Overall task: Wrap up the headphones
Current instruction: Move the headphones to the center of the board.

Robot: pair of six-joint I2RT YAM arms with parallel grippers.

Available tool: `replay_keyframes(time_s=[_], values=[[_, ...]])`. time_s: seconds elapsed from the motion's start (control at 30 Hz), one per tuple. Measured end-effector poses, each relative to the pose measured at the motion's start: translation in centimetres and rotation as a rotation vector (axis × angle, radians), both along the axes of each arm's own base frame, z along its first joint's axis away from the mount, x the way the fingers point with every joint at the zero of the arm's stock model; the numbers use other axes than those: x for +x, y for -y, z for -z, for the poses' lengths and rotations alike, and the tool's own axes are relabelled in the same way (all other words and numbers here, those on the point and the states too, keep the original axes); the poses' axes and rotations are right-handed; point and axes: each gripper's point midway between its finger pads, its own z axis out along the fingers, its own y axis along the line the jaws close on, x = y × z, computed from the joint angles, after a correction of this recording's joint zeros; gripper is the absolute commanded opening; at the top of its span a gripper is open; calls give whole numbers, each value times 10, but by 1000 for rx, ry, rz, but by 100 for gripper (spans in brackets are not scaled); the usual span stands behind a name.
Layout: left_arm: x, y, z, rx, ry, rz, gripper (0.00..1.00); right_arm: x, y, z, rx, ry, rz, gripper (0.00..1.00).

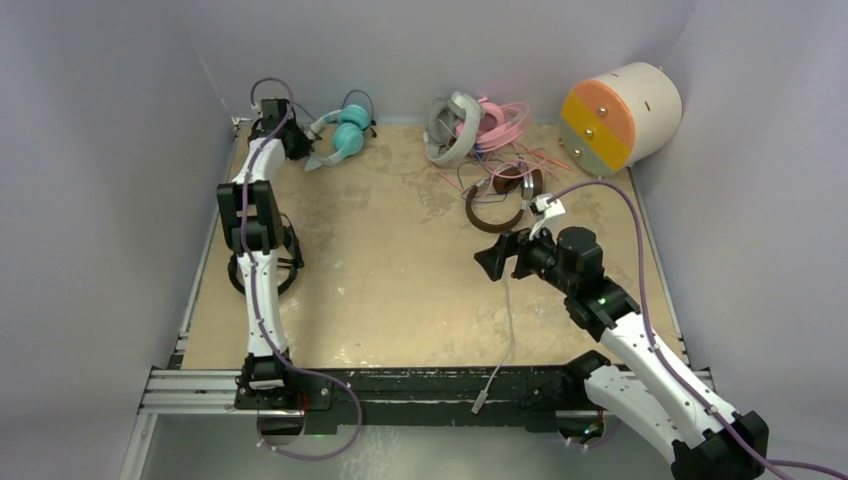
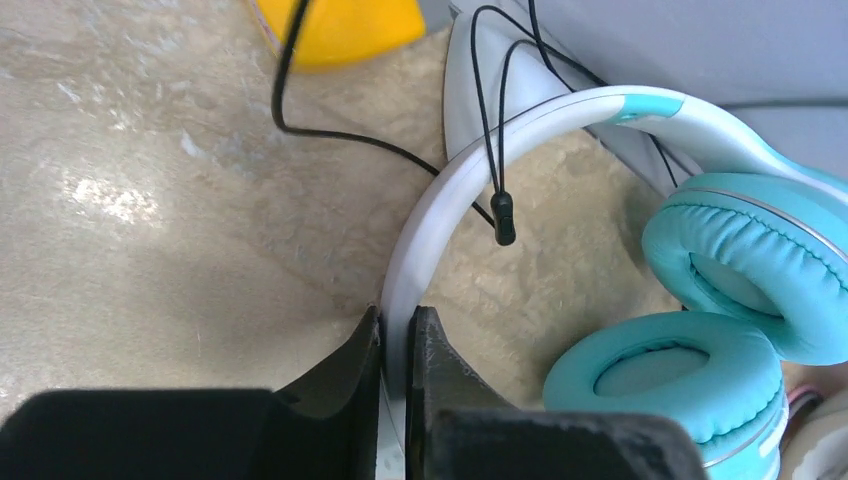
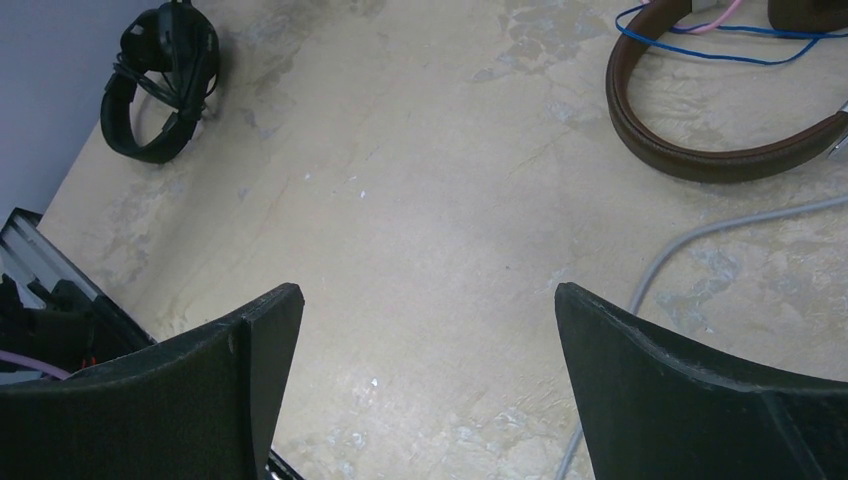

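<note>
Right gripper (image 1: 497, 258) is held wide open over the middle right of the table (image 1: 400, 290), and nothing is gripped or touched by its fingers (image 3: 250, 380). A grey cable (image 1: 508, 330) is laid just beside it, with its plug at the table's near edge; its far end is lost behind the gripper. Just beyond this gripper the brown-and-silver headphones (image 1: 497, 205) are laid flat, apart from it, with the curve of the brown band turned toward it. Thin blue and pink wires are strewn across them. At the left edge, under the left arm's elbow, the black headphones (image 1: 265, 272) are seen, and in the right wrist view their cable seems to be bundled around the band.

Farther back, in the far left corner, the left gripper (image 2: 397, 325) is closed on the teal-and-white headphones (image 2: 690, 380). The white headband is pinched between the two fingers, and the two teal ear cushions are laid on the table just to the right of the gripper. A thin black cable (image 2: 330, 130) is trailed over the table and across the band.

Along the far wall the grey-white headphones (image 1: 452, 130) and the pink headphones (image 1: 503, 122) are heaped together, touching. In the far right corner a cream cylinder (image 1: 620, 115) is laid on its side, its orange-and-yellow face turned toward the table.
</note>
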Motion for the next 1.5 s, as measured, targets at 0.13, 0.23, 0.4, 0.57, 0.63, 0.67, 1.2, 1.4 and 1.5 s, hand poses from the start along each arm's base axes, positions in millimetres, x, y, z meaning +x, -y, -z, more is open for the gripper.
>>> replay_keyframes(time_s=[0.13, 0.23, 0.4, 0.57, 0.63, 0.67, 1.2, 1.4, 1.5], values=[[-18, 9, 1, -3, -36, 54, 0, 1, -1, 3, -4, -11, -3, 99], [-54, 23, 1, -17, -109, 97, 0, 1, -2, 8, -8, -30, -7, 99], [-133, 60, -13, -32, -252, 182, 0, 1, -4, 11, -11, -43, -17, 99], [-227, 118, -33, -19, -322, 309, 0, 1, -4, 15, -19, -61, -16, 99], [-270, 144, -39, -13, -326, 379, 0, 1, -4, 16, -23, -69, -16, 99], [-291, 156, -41, -12, -325, 414, 0, 1, -4, 16, -25, -71, -16, 99], [-430, 260, -1, 179, -282, 564, 19, -1, -10, 56, -80, -241, -39, 97], [-430, 279, 6, 241, -230, 557, 54, -5, -12, 77, -106, -333, -56, 97], [-424, 283, 1, 272, -202, 598, 62, -7, -12, 78, -108, -341, -59, 97]])
